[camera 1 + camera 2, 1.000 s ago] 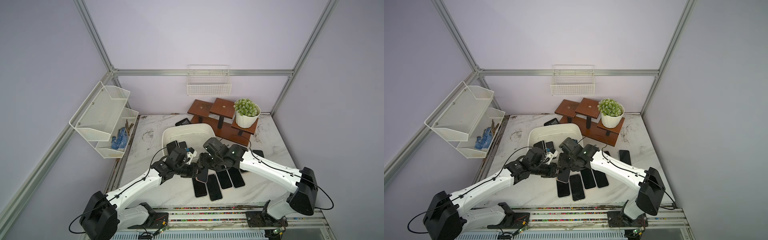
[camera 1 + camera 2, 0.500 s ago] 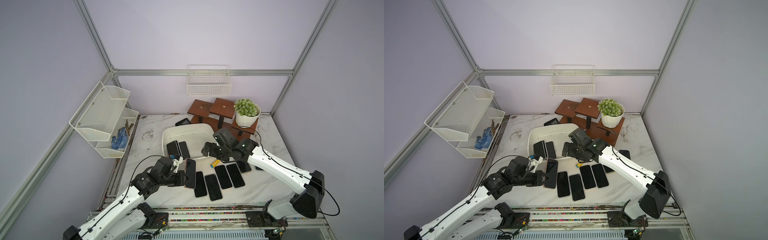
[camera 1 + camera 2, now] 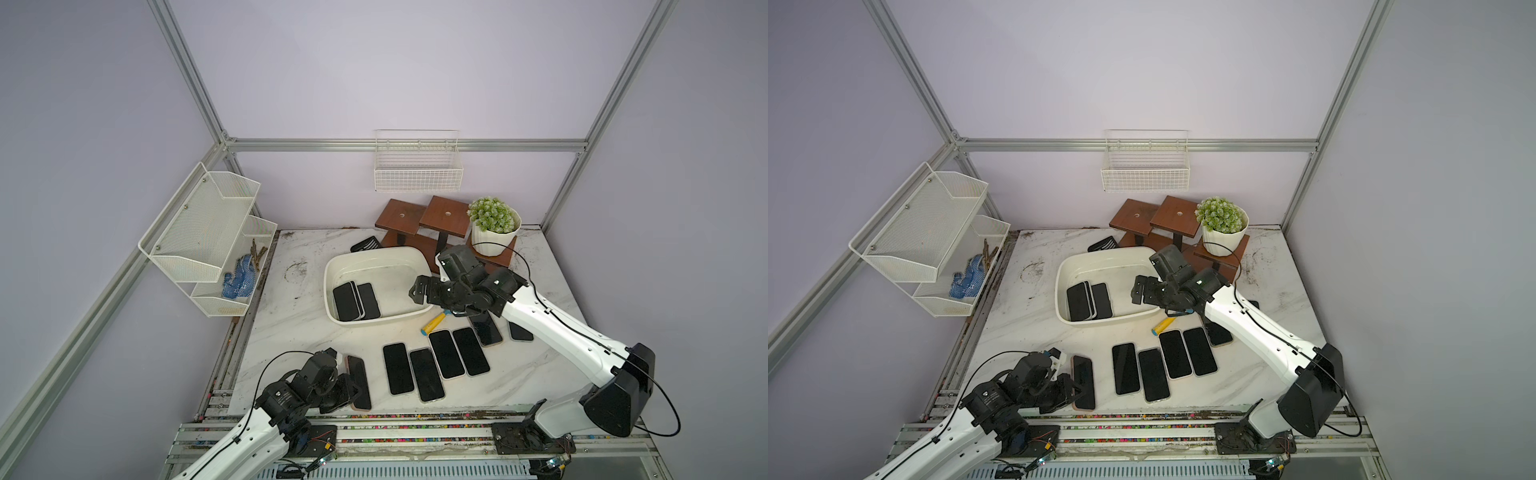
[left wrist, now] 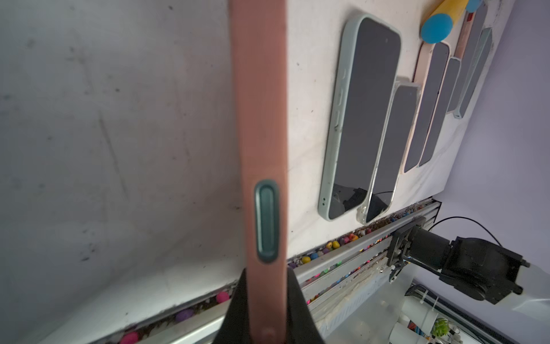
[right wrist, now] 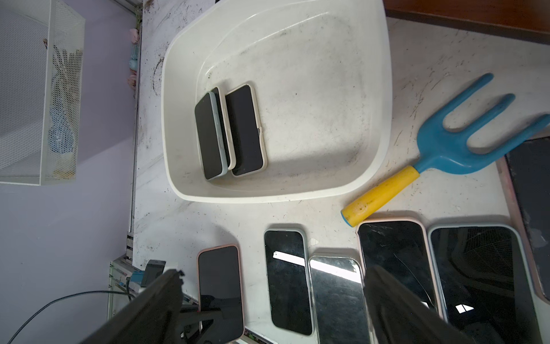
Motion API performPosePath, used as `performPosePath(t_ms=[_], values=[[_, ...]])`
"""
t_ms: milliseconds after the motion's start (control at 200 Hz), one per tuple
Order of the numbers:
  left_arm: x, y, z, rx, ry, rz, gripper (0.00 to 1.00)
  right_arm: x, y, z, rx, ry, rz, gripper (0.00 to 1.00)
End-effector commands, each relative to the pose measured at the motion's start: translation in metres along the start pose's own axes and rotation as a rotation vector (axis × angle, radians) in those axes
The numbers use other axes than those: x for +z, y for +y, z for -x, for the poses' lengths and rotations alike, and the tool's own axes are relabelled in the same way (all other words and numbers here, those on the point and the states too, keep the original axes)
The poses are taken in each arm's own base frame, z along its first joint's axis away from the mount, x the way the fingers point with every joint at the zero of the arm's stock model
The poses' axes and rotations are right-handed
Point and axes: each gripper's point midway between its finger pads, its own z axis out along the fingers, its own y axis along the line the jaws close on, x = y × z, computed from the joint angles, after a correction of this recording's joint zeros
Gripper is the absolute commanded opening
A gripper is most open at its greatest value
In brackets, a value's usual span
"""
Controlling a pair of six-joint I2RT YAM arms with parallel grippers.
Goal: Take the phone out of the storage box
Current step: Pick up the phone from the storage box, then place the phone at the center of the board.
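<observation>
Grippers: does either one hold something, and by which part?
The left gripper holds a pink phone by one long side, pinched across its front and back. The right gripper is open and holds nothing.

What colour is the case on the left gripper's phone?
Salmon pink; the phone shows best in the left wrist view.
</observation>
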Motion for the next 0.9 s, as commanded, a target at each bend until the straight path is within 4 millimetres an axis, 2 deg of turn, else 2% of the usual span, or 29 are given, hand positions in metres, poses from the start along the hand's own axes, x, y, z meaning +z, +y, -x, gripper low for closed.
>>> performPosePath(t_ms=[0, 295, 560, 680, 700, 760, 815, 855, 895], values=[[0.012, -0.029, 0.014, 0.014, -0.025, -0.122, 0.0, -0.006, 0.007, 0.01, -0.026, -0.02, 0.034, 1.0], [0.051, -0.029, 0.012, 0.057, 0.07, -0.121, 0.0, -0.026, -0.015, 0.021, -0.019, -0.051, -0.004, 1.0], [0.083, -0.037, 0.007, 0.12, 0.191, -0.104, 0.0, -0.033, -0.035, 0.023, 0.002, -0.06, -0.027, 1.0], [0.094, -0.027, 0.003, 0.117, 0.234, -0.06, 0.0, -0.034, -0.04, 0.022, 0.01, -0.056, -0.03, 1.0], [0.094, -0.025, 0.003, 0.116, 0.237, -0.05, 0.07, -0.034, -0.041, 0.021, 0.01, -0.055, -0.032, 1.0], [0.093, -0.017, 0.001, 0.113, 0.245, -0.014, 0.39, -0.035, -0.043, 0.02, 0.009, -0.056, -0.034, 1.0], [0.092, -0.005, -0.002, 0.106, 0.254, 0.037, 0.62, -0.035, -0.045, 0.019, 0.009, -0.054, -0.038, 1.0], [0.089, 0.001, -0.003, 0.105, 0.249, 0.067, 0.71, -0.035, -0.046, 0.019, 0.005, -0.053, -0.042, 1.0], [0.085, 0.006, -0.003, 0.105, 0.246, 0.089, 0.76, -0.035, -0.047, 0.018, 0.004, -0.051, -0.045, 1.0]])
